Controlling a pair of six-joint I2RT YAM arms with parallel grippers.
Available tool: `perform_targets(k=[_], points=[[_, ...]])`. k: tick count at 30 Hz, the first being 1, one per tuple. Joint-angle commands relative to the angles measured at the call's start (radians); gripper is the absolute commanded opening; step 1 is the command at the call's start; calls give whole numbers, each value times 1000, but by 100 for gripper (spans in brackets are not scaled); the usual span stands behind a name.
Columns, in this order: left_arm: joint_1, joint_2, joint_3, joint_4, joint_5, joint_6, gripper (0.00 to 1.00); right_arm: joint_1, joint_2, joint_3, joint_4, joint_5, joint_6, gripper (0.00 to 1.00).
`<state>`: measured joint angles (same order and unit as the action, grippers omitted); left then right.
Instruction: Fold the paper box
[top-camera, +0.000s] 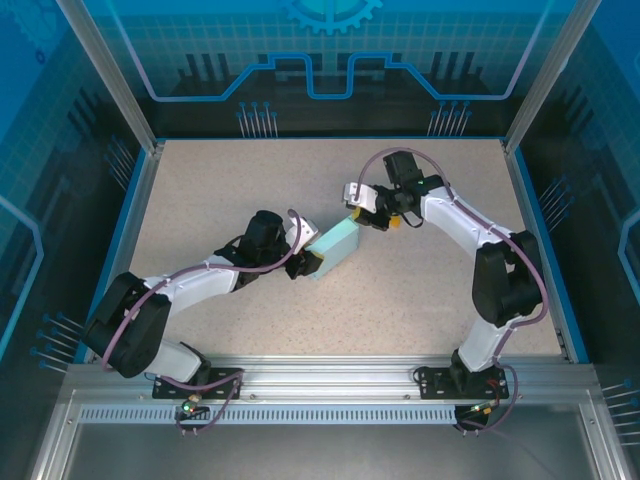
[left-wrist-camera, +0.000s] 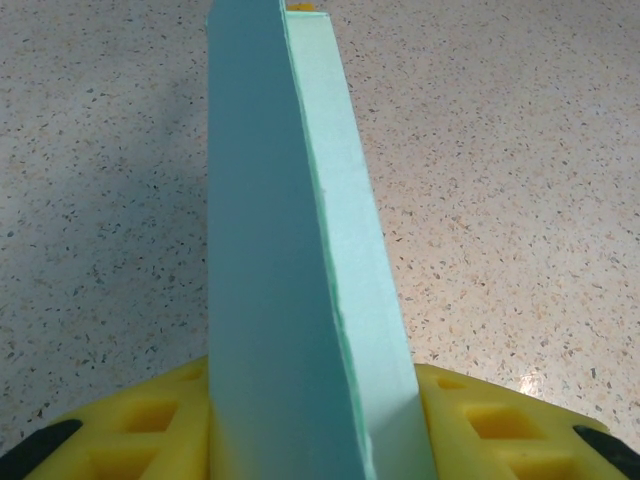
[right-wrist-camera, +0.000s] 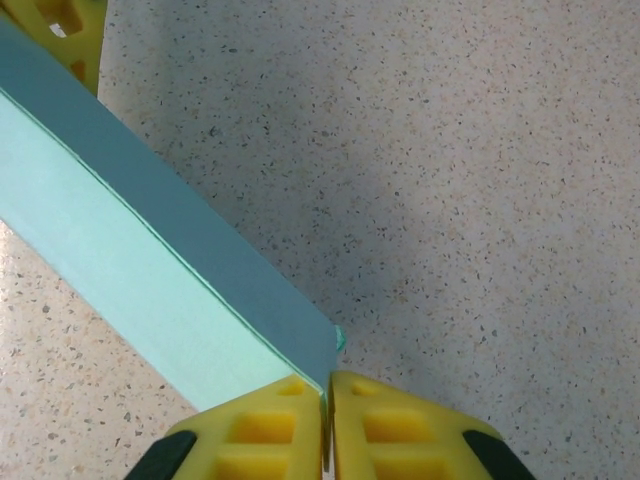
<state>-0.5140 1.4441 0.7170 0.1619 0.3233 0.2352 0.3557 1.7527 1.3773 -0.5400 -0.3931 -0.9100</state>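
Yellow pads (left-wrist-camera: 150, 425) of the left gripper (left-wrist-camera: 312, 410) are sitting closest to the lens, clamping the near end of the paper box (left-wrist-camera: 260, 250) between them, with card touching both sides. The paper box is looking already assembled into a slim, closed rectangular shape, with a seam running along one long edge. It is being held over the middle of the table (top-camera: 220, 190), seemingly turned up on an edge rather than lying flat.

At the box's far end the right gripper (right-wrist-camera: 328, 400) is pinching shut. Its pads (right-wrist-camera: 400, 435) are nearly meeting on a thin edge of card at the corner, perhaps a last tab or flap.

Judging by this, most of the folding is looking done, and what is remaining is probably tucking or pressing that end closed. Both end faces are being covered by the fingers, so whether the end flaps are seated is staying unclear. The box's underside is also being hidden, but the box is being held clear of the table. Outward from the box, both arms are reaching in toward it from opposite ends.
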Motion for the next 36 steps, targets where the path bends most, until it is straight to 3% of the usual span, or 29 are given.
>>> perform_targets(k=[1,8,23,29,36], points=[[2,-5,-7,40,19,-11,35,16,3,46,-54,19,65,9],[-2,42,2,74,4,-48,35,59,-7,52,-48,184,293,9],[-58,119,26,94,-115,-62,36,132,70,191,-180,360,768,12],[-65,122,19,104,-128,-68,36,142,92,205,-204,373,848,11],[-67,123,17,110,-135,-70,36,146,90,166,-182,436,817,9]])
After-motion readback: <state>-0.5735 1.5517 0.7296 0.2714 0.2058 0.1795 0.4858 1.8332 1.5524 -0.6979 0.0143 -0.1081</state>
